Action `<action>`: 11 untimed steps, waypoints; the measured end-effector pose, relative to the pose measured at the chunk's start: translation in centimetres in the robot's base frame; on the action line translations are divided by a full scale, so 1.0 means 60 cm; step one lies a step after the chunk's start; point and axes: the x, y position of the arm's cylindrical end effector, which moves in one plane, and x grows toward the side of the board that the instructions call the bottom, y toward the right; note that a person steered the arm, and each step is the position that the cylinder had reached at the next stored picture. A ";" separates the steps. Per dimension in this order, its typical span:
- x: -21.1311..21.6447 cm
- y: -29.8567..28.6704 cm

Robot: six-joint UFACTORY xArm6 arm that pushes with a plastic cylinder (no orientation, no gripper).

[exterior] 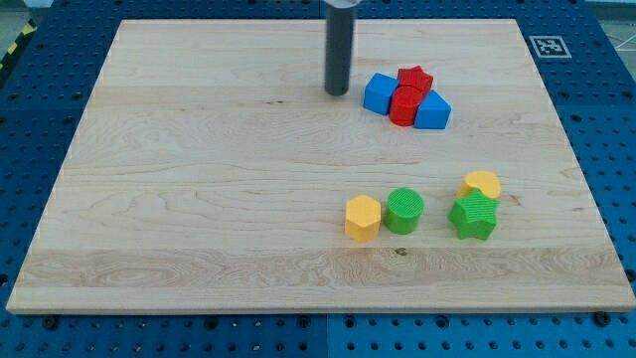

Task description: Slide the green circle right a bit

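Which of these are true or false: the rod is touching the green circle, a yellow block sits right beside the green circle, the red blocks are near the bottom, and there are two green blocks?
1. My tip is touching the green circle. False: the tip is well above it in the view, just left of the blue cube.
2. A yellow hexagon sits just left of the green circle. True.
3. The red blocks are near the view's bottom. False: the red star and red cylinder are near the top, between the blue blocks.
4. There are two green blocks. True: the circle and a green star.
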 end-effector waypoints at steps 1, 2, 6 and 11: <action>0.059 -0.095; 0.180 -0.153; 0.412 0.022; 0.318 0.064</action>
